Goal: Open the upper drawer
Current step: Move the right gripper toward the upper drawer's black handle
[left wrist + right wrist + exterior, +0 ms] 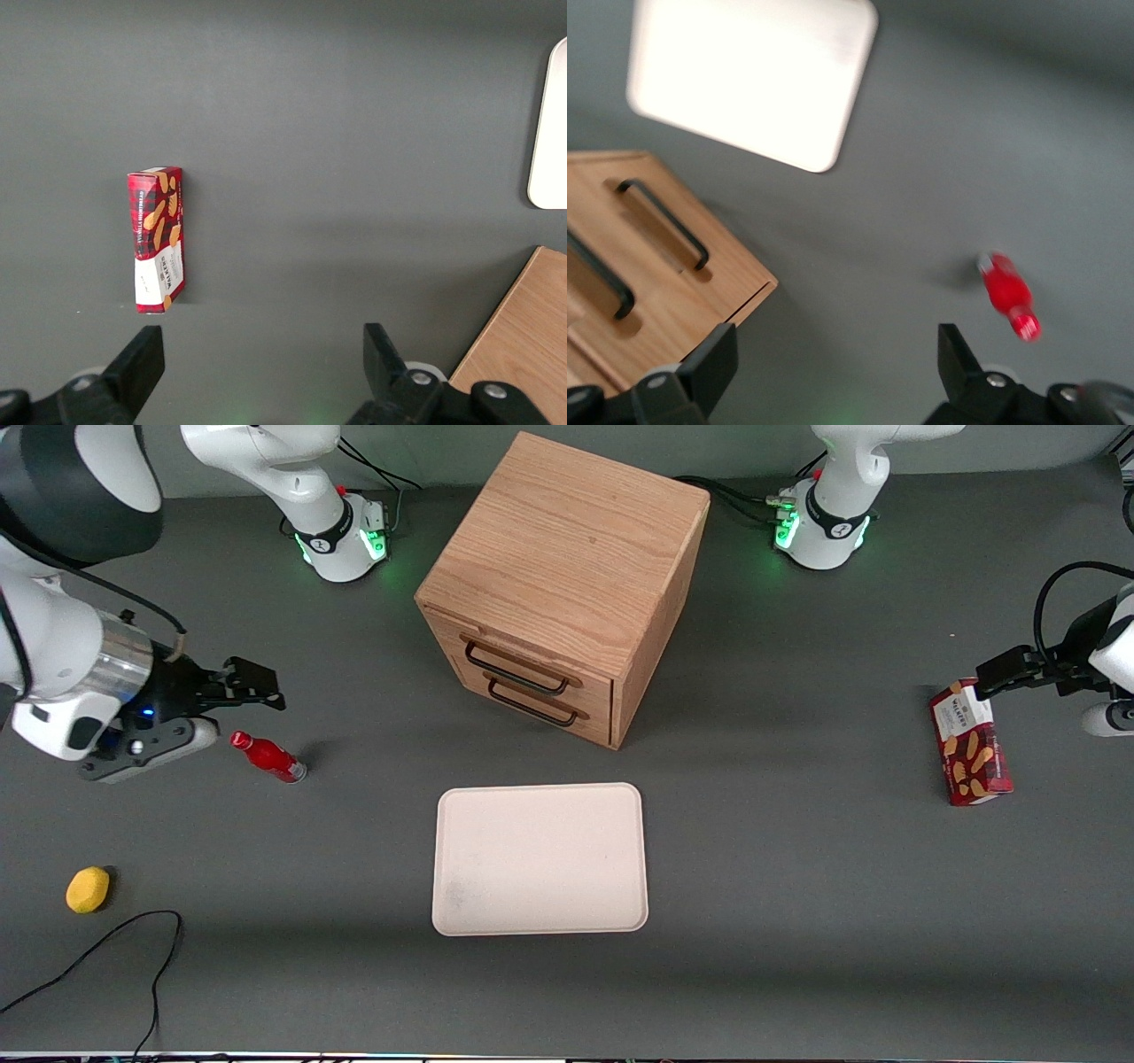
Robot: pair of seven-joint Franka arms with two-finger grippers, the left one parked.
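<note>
The wooden cabinet (567, 558) stands at the middle of the table, with two drawers in its front. The upper drawer (532, 657) is shut; its black wire handle (516, 670) sits just above the lower drawer's like handle (532, 705). In the right wrist view the upper drawer's handle (602, 279) lies beside the lower one (663, 221). My right gripper (266, 688) hovers over the table toward the working arm's end, well apart from the cabinet. The gripper (834, 341) is open with only bare table between its fingers.
A red bottle (268, 757) stands upright just nearer the front camera than my gripper. A cream tray (539, 859) sits in front of the cabinet. A yellow fruit (88, 889) and a black cable (133, 948) lie near the table's front; a red biscuit box (970, 744) lies toward the parked arm's end.
</note>
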